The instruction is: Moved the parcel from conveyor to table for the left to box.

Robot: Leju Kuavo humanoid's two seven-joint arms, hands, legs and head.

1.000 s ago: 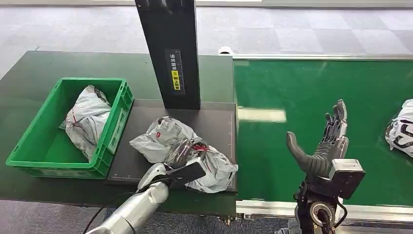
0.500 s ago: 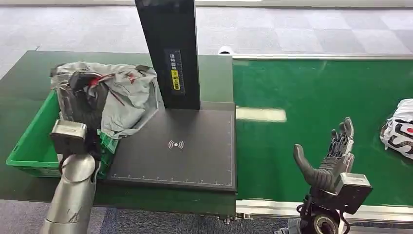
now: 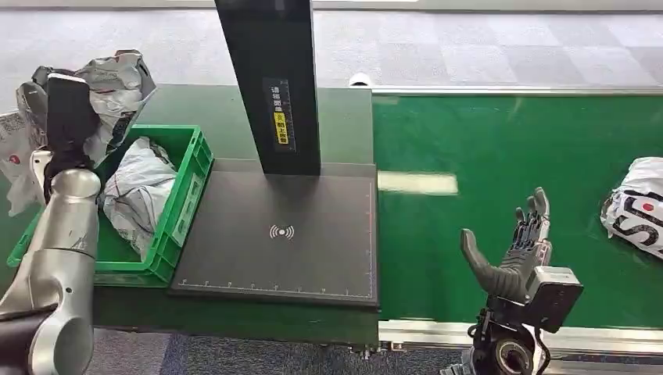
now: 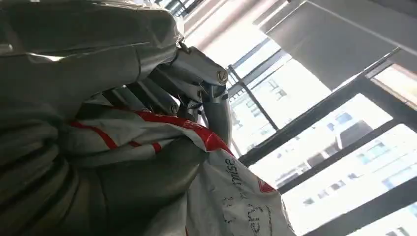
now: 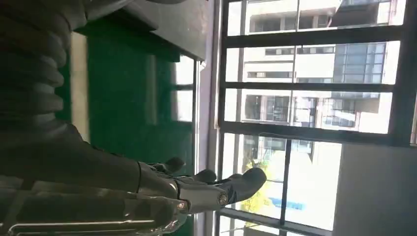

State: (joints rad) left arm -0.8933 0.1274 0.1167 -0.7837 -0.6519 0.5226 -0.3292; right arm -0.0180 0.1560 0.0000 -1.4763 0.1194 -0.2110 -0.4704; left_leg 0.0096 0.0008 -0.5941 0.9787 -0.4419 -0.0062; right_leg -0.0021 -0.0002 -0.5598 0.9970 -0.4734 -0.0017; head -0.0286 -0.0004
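Note:
My left hand (image 3: 66, 117) holds a crumpled grey-white parcel (image 3: 117, 86) with red print high above the left end of the green box (image 3: 186, 195). The left wrist view shows the same parcel (image 4: 231, 196) pressed against the hand's fingers (image 4: 196, 69). Inside the box lies another grey parcel (image 3: 137, 191). My right hand (image 3: 516, 254) stands open, fingers up, over the near edge of the green conveyor (image 3: 500, 148), holding nothing. A white parcel (image 3: 635, 209) with black and red print lies on the belt at the far right.
A black scan pad (image 3: 281, 234) with a white wireless symbol lies between box and conveyor. A tall black post (image 3: 270, 78) with a yellow label rises at its back edge. The dark green table (image 3: 195, 101) carries box and pad.
My left arm has swung the parcel from the scan pad up and leftward to above the box's left end. My right hand stayed low over the belt. The white parcel slid a little left.

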